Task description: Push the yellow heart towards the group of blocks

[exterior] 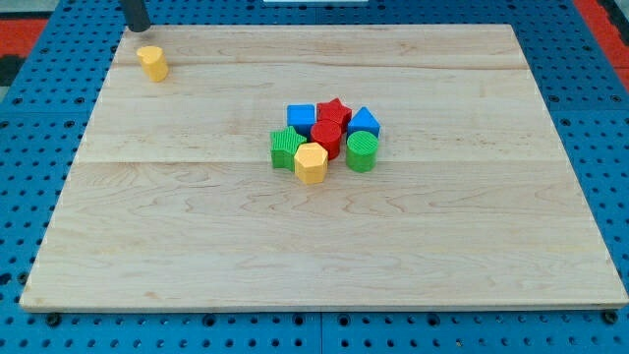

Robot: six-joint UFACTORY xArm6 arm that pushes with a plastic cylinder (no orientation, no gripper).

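The yellow heart (152,63) lies alone near the board's top left corner. My tip (139,28) is just above and slightly left of it, close to the board's top edge, a small gap apart from the heart. The group sits near the board's middle: a blue cube (301,117), a red star (334,109), a blue triangular block (364,122), a red block (326,137), a green block (287,148), a green cylinder (362,151) and a yellow hexagon (311,162).
The wooden board (197,246) lies on a blue pegboard surface (29,118). A red area (600,20) shows at the view's top right.
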